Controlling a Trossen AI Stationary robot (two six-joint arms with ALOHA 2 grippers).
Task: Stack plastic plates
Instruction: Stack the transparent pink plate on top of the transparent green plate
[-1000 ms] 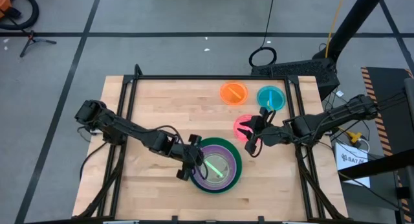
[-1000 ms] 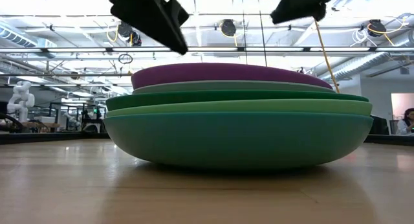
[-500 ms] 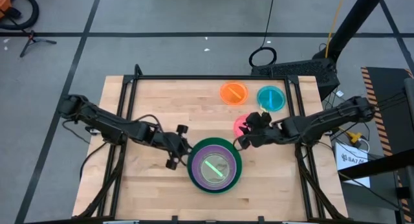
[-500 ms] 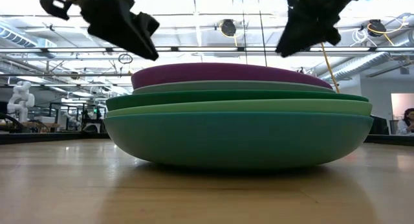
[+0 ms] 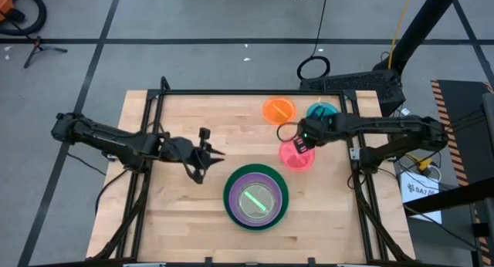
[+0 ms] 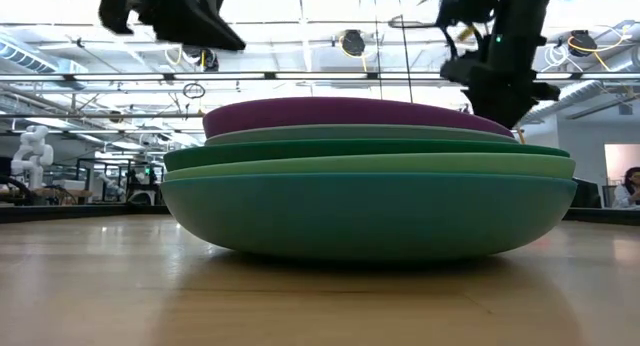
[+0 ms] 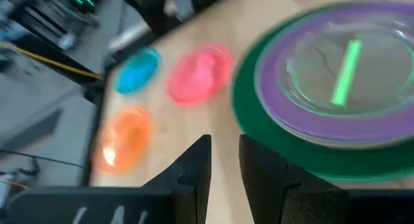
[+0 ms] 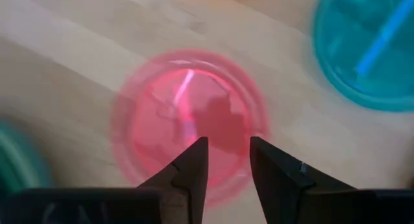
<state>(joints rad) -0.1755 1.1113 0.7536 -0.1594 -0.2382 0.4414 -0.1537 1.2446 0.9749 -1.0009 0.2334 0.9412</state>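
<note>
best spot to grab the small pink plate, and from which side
Take the pink plate by its thin raised rim, one finger inside and one outside. It lies flat and shallow, so coming down from above suits it. The right gripper hangs over it, open; probably choose the rim arc facing away from the teal plate.

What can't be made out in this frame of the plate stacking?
- Small plates on the table: hidden in the low view behind the stack.
- Teal plate: partly covered by the right arm in the high view; cut off by the edge in the right wrist view.
- Pink plate: blurred in both wrist views.
- Left gripper: cut off at the top of the low view.
</note>
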